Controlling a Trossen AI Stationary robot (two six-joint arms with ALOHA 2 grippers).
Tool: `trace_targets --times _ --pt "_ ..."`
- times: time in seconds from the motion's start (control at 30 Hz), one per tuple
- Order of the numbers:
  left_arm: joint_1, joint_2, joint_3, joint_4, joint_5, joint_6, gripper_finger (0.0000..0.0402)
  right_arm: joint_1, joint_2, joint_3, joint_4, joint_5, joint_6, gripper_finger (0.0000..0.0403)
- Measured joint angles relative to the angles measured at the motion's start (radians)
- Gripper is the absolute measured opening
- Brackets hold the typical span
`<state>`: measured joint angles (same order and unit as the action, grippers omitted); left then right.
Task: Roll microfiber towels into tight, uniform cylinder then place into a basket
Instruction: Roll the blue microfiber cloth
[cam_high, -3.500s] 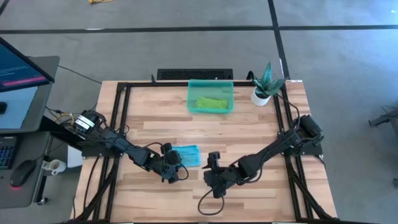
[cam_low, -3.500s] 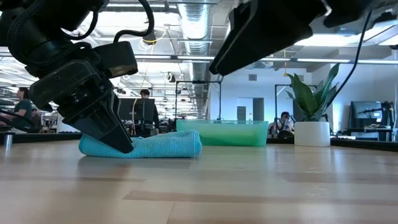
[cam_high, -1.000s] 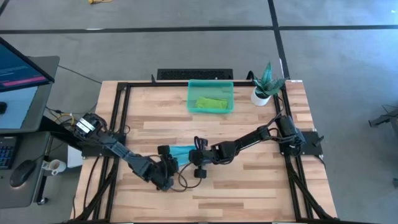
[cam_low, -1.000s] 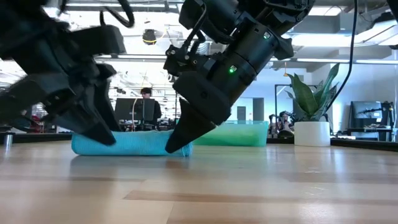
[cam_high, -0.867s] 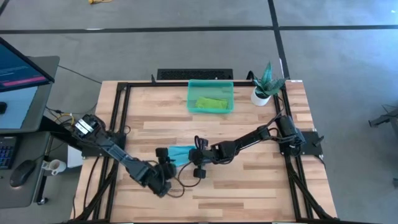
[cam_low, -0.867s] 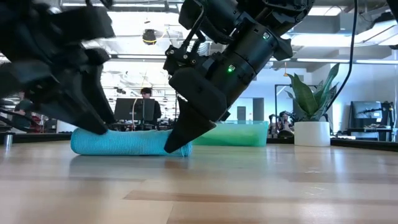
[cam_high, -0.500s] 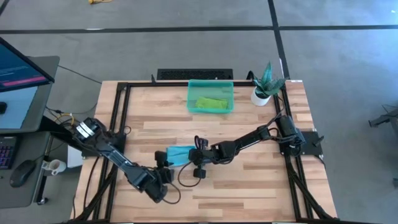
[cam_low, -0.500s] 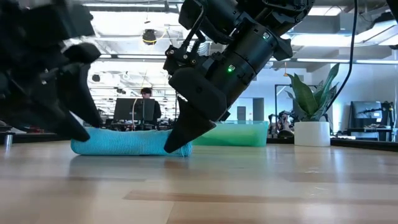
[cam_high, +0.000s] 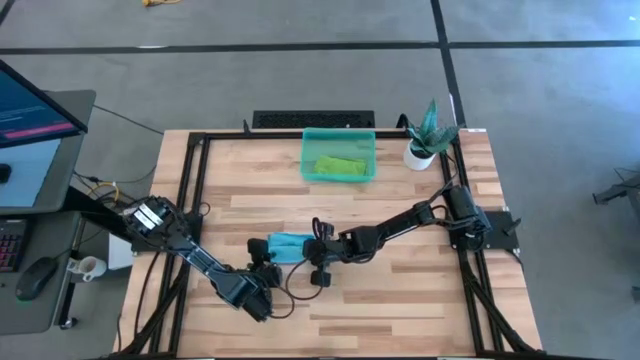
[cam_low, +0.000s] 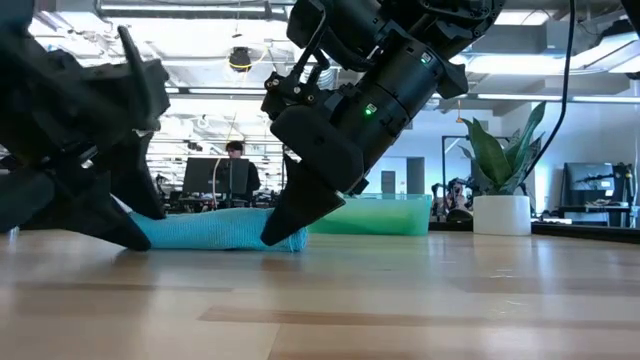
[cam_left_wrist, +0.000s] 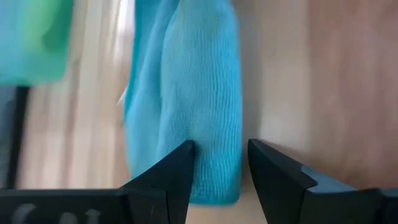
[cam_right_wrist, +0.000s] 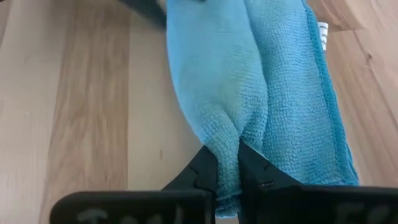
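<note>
One towel remains: we pinch the folded blue towel (cam_right_wrist: 273, 93) by one end in our right gripper (cam_right_wrist: 227, 163), our spread left gripper (cam_left_wrist: 219, 163) at its far end. Next we roll it up and carry it to the basket (cam_high: 339, 155) beyond, beside the green towel (cam_high: 339, 166).

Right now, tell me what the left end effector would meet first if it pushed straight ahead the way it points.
Most likely the folded turquoise microfiber towel: the left end effector points at its near end, open fingers either side. Whether they already touch is unclear.
</note>
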<state>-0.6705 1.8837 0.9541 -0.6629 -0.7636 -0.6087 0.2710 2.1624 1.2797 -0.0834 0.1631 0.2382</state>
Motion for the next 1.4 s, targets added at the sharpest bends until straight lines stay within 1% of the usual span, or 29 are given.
trace_targets --times 0.1,0.2,0.43,0.6,0.8,0.9,0.97,1.03,1.1,1.23,1.3,1.37,1.4 --pt "-0.019 0.004 0.045 -0.103 -0.01 -0.005 0.0149 0.0 0.0 0.0 0.0 0.0 0.0 0.0043" --pt "-0.034 0.003 0.088 -0.126 -0.027 -0.004 0.0149 0.0 0.0 0.0 0.0 0.0 0.0 0.0043" --pt "-0.023 0.002 0.069 -0.138 -0.035 -0.032 0.0149 0.0 0.0 0.0 0.0 -0.009 0.0 0.0043" --pt "0.001 0.001 0.025 -0.087 0.0 -0.055 0.0149 0.0 0.0 0.0 0.0 -0.009 0.0 0.0043" --pt "0.028 -0.006 -0.032 0.028 -0.013 -0.037 0.0149 0.0 0.0 0.0 0.0 -0.009 -0.001 0.0043" --pt "0.041 -0.006 -0.041 0.043 -0.005 -0.086 0.0148 0.0 0.0 0.0 0.0 -0.009 -0.001 0.0043" --pt "0.052 -0.006 -0.04 0.04 0.027 -0.115 0.0142 0.001 0.0 0.0 -0.001 -0.009 -0.001 0.0043" --pt "0.062 -0.008 -0.038 0.039 0.064 -0.123 0.0124 0.004 0.0 0.0 -0.001 -0.01 -0.002 0.0043" --pt "0.068 -0.008 -0.025 0.025 0.108 -0.106 0.0095 0.008 -0.008 0.0 -0.01 -0.032 -0.002 0.0043" --pt "0.073 -0.008 0.044 -0.06 0.227 -0.093 0.0022 0.026 -0.032 -0.001 -0.028 -0.144 0.007 0.0043" --pt "0.072 -0.009 0.097 -0.089 0.32 -0.091 0.0013 0.04 -0.047 -0.004 -0.032 -0.19 0.044 0.0043" --pt "0.07 -0.011 0.155 -0.101 0.423 -0.066 0.0017 0.056 -0.059 -0.005 -0.034 -0.243 0.104 0.0043" --pt "0.07 -0.01 0.188 -0.098 0.492 -0.06 0.002 0.064 -0.064 -0.006 -0.038 -0.28 0.143 0.0043"
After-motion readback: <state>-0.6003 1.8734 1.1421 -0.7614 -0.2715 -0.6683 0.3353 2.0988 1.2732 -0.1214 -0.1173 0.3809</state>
